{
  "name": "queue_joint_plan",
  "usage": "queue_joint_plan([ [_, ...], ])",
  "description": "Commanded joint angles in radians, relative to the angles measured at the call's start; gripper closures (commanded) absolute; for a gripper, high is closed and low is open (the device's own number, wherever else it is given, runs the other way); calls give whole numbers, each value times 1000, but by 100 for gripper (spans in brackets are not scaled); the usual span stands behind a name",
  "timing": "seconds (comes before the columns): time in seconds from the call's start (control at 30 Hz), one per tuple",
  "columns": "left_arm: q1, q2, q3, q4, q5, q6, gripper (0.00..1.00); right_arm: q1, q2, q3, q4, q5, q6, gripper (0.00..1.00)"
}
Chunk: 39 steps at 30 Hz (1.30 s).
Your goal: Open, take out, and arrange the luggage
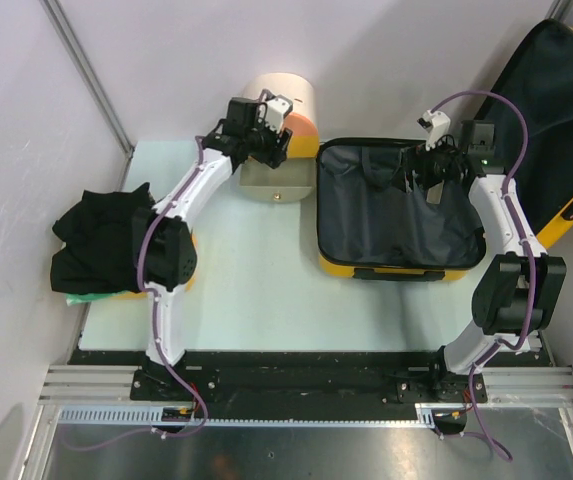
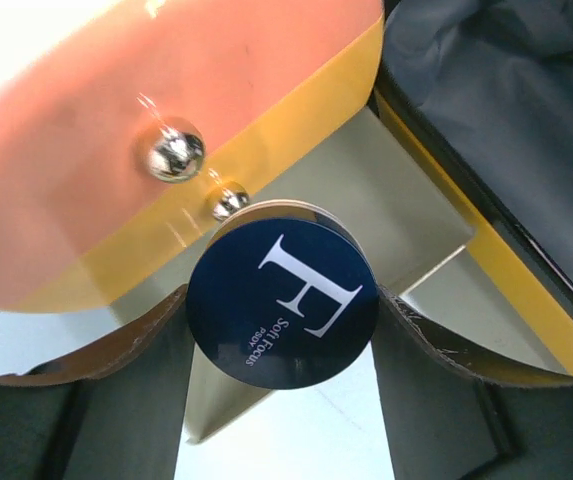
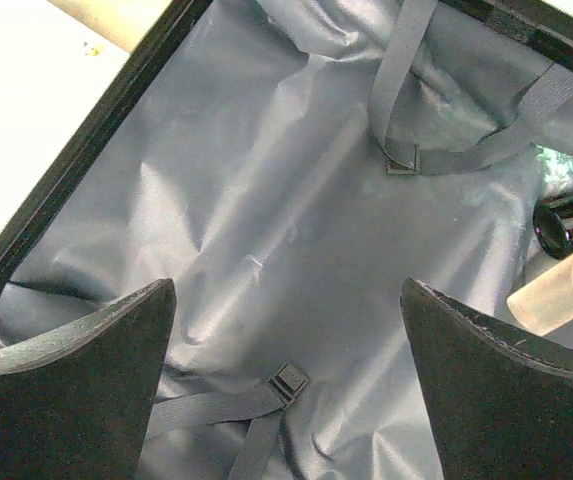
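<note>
Left wrist view has the left hand [image 2: 281, 300] clamped on a round navy compact [image 2: 301, 285], its two fingers pressing the rim from either side, right beside an orange-and-cream cabinet [image 2: 86, 130] and over its open beige drawer [image 1: 278, 180] near the far edge of the tabletop [image 1: 256, 290]. The step looks like setting this item down in the drawer. To do it well, I'd lower the compact flat into the open drawer, and let go only once it rests, since a disc held by its edge would likely roll or tip if dropped. The right hand [image 3: 288, 290] hangs with its fingers wide apart and nothing between them, over the inside of the suitcase [image 1: 336, 265]. The suitcase lies open on the right half of the tabletop, reaching its right edge. It has a glossy yellow shell, a black zip rim, a wrinkled dark grey lining [image 3: 246, 200] and loose straps [image 3: 406, 160], and its lid [image 1: 556, 110] stands up beyond the far right corner. A dark-capped bottle [image 3: 566, 222] lies inside, so unpacking seems unfinished. Black clothes [image 1: 101, 240] sit at the left edge.
</note>
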Motion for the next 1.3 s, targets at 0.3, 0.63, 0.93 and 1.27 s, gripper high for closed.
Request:
queue_joint_plan([
  [0.3,-14,184,97,30,-160,-490,61,-16,-24,-32,-4,24,10,0],
  [0.63,-12,212,48,31,-180,-523,44,-21,-29,-34,-18,39,10,0],
  [0.93,-12,198,14,34,-163,-510,20,-19,-29,-34,-12,38,17,0],
  [1.27,8,-28,-124,86,-39,-406,18,-15,-38,-34,-9,36,20,0],
])
